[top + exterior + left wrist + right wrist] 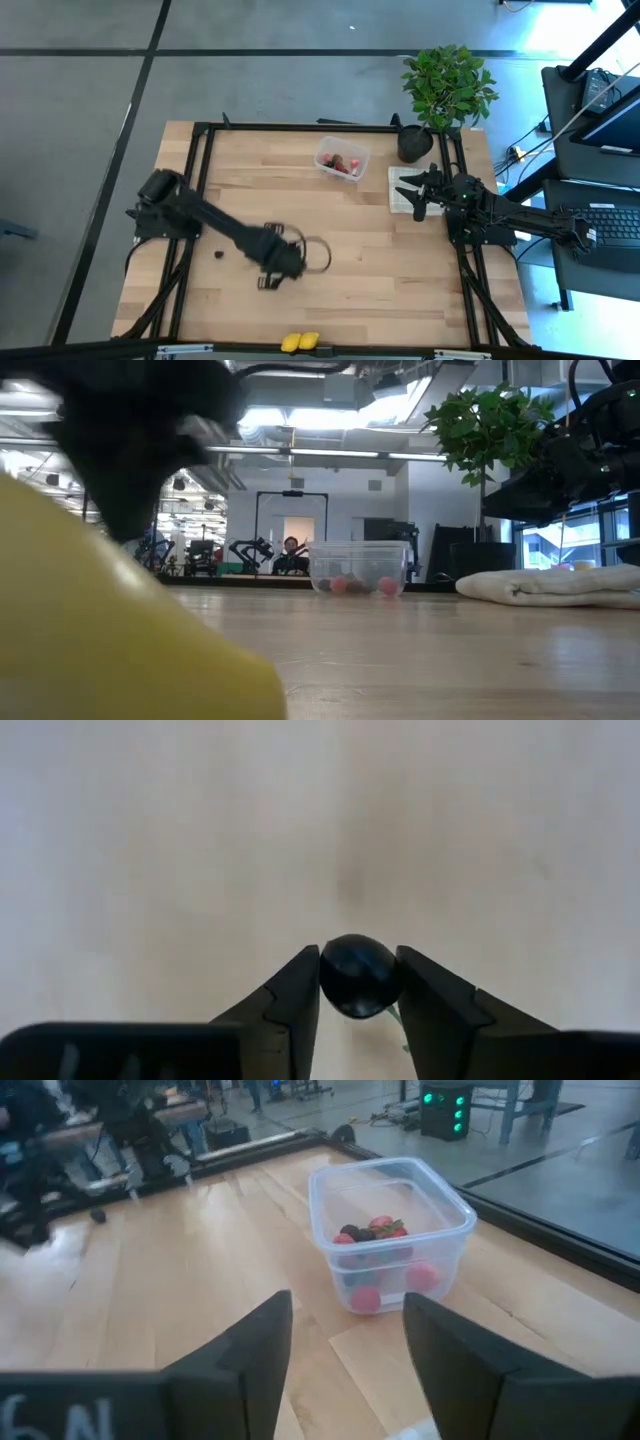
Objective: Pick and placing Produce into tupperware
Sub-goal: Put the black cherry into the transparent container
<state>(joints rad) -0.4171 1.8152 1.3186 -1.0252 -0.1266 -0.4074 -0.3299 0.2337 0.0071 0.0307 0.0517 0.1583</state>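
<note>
My left gripper (283,265) points down over the middle of the table and is shut on a small dark round berry (358,977). My right gripper (408,190) waits open above the beige cloth (405,190), facing the clear tupperware (390,1230). The tupperware (341,158) stands on the table toward the far edge and holds red and dark berries (372,1230). Another dark berry (218,254) lies on the table left of my left gripper. Two yellow lemon pieces (300,341) lie at the near edge, and one fills the low view's left (100,630). My left gripper pinches the dark berry by its two sides (330,975) between its fingertips (300,985), coming from above and pointing down. The berry sits at the fingers' free ends. It is lifted clear of the table.
A green potted plant (447,82) in a black pot (414,143) stands at the far right corner, behind the cloth (550,585). A black frame (300,127) runs along the table's edges. Bare wood (380,270) lies between my left gripper and the tupperware.
</note>
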